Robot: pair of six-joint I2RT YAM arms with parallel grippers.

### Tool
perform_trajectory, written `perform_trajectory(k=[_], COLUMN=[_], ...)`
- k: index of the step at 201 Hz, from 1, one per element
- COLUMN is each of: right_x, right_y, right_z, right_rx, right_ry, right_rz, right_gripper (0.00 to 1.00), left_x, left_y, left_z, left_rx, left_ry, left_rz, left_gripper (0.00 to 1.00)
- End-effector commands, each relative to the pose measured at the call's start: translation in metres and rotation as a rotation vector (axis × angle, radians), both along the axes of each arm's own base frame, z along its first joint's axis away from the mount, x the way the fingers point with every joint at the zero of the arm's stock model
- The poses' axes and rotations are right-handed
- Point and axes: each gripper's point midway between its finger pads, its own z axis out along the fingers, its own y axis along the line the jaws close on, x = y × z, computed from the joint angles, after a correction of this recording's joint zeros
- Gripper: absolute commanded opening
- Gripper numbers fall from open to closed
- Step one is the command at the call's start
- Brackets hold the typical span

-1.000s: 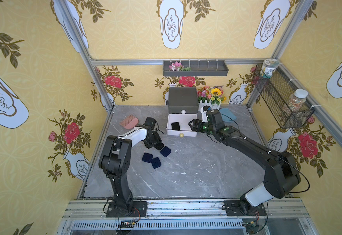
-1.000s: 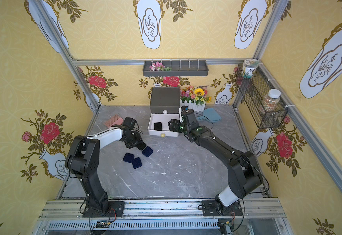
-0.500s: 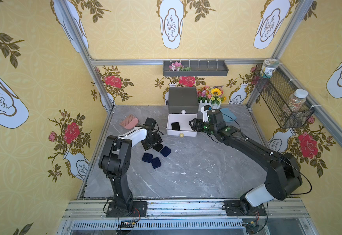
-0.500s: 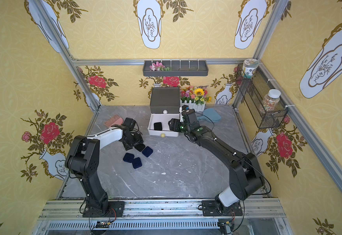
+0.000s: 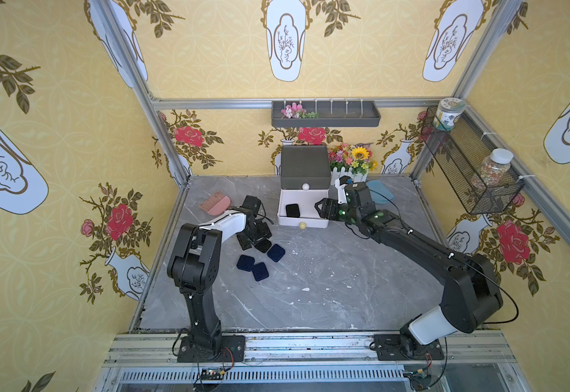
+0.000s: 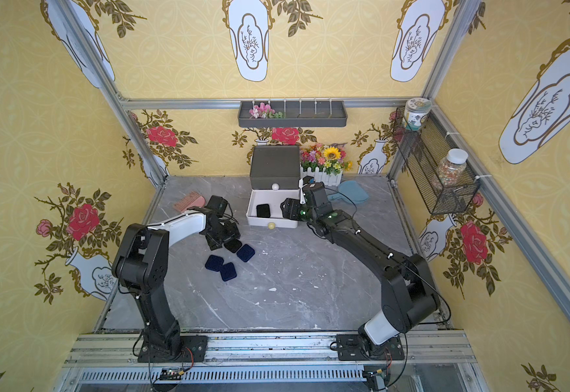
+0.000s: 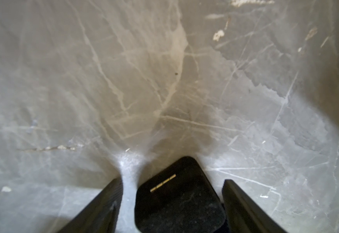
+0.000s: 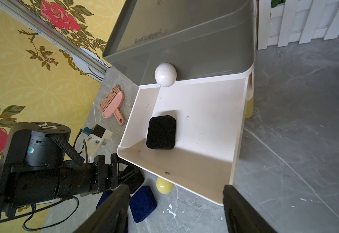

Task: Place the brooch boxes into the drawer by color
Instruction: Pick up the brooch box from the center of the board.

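My left gripper point(image 7: 172, 181) is open and low over the table, a finger on each side of a black brooch box point(image 7: 176, 197) with a gold hinge. There is a gap at the left finger only. In both top views this black box point(image 5: 262, 245) lies beside three navy boxes point(image 5: 276, 252) point(image 5: 245, 262) point(image 5: 260, 271). The chest point(image 5: 305, 166) has its white drawer point(image 8: 205, 121) pulled out, with another black box point(image 8: 161, 132) lying inside. My right gripper point(image 8: 176, 188) is open by the drawer's right front corner, holding nothing.
A pink comb-shaped dustpan point(image 5: 215, 202) lies at the back left. A blue pad point(image 5: 380, 195) and flowers behind a white fence point(image 5: 351, 161) sit right of the chest. A grey wall tray point(image 5: 326, 113) and a wire basket point(image 5: 470, 163) with jars hang above.
My left gripper's jaws have come apart, and the black box now lies loose between them on the table. Neither arm has visibly shifted.
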Motion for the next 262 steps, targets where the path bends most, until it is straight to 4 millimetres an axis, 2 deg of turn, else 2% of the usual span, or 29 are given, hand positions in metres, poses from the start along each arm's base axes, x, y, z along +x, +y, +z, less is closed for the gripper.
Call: perform_trajectory(k=[1,43,77,102,147,176,193,211,229,262], right_x=[0.003,0.003,0.001,-0.002,-0.023,-0.048,-0.068,-0.088,-0.099,-0.111], right_y=[0.000,0.000,-0.001,-0.002,0.009,0.034,0.060,0.086,0.107,0.140], right_z=[0.003,0.000,0.001,0.005,0.009,0.016,0.022,0.024,0.027,0.034], right_rx=[0.008,0.012,0.012,0.016,0.032,0.048,0.095,0.225,0.328,0.341], right_ry=[-0.013,-0.005,-0.005,-0.010,-0.004,-0.013,-0.026,-0.004,-0.017,-0.062], right_rz=[0.000,-0.001,-0.001,0.000,0.025,0.105,0.194,0.304,0.368,0.423], right_gripper=[0.77,0.77,0.77,0.77,0.77,0.77,0.77,0.77,0.77,0.77], left_x=[-0.006,-0.006,-0.007,-0.003,0.000,-0.001,-0.002,-0.005,-0.011,-0.027], left_y=[0.000,-0.001,0.002,0.002,0.006,0.004,0.002,-0.002,-0.012,-0.036], left_z=[-0.006,-0.006,-0.003,0.017,0.074,0.111,0.134,0.156,0.173,0.194], left_rx=[-0.001,-0.005,0.010,-0.006,-0.013,-0.043,-0.071,-0.113,-0.173,-0.240], left_ry=[0.027,0.030,0.017,-0.062,-0.189,-0.265,-0.318,-0.365,-0.395,-0.427], left_rz=[-0.006,-0.015,-0.014,-0.013,-0.020,-0.030,-0.029,-0.035,-0.059,-0.130], left_gripper=[0.75,0.66,0.62,0.63,0.62,0.62,0.62,0.62,0.61,0.61])
